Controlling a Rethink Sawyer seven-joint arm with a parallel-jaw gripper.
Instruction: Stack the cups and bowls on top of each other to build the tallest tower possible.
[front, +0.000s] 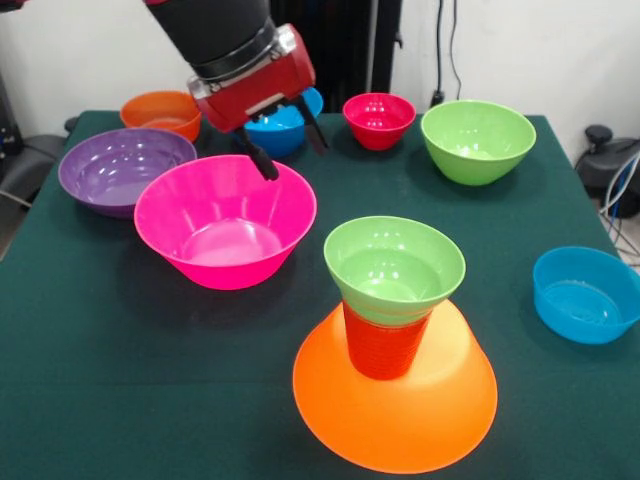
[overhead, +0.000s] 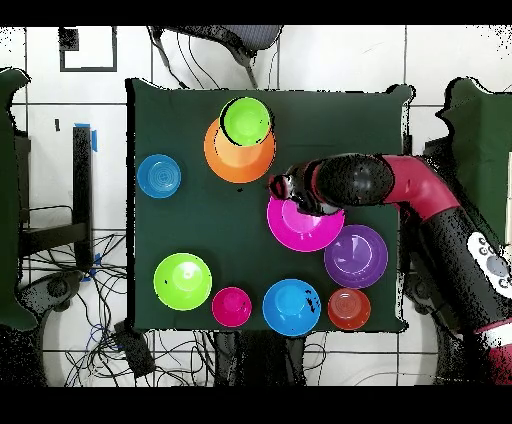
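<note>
**Three-piece tower at the front of the surface, end effector over the pink bowl**

The tower (front: 394, 345) was seen near the front edge of the surface, right of centre in the front view. Its base was formed by the large orange bowl (front: 395, 400), turned rim downward. On this the ribbed, tapered orange-red cup (front: 384, 345) was set, and a small green bowl (front: 394, 268) was seated upright in the cup's mouth, wider than the cup and slightly tilted. All three pieces were of glossy plastic.

Just left of the tower the large pink bowl (front: 225, 222) was placed upright. Above its near right rim the end effector (front: 285, 142) was held on the red and black arm (overhead: 420, 190); its two dark fingers (front: 258, 158) were spread apart, with nothing between them.

Farther out, a purple bowl (front: 122, 168) was found touching or almost touching the pink one on the left, with a small orange bowl (front: 162, 112) behind it. A blue bowl (front: 280, 128), partly hidden by the end effector, a small red bowl (front: 379, 119) and a larger green bowl (front: 477, 139) were ranged along the far side. A second blue bowl (front: 584, 293) was set apart at the right edge.

The surface (front: 120, 360) was covered in dark green cloth. Around it a pale tiled floor (overhead: 330, 60), loose cables (overhead: 75, 275) and a white wall (front: 530, 50) were visible.
</note>
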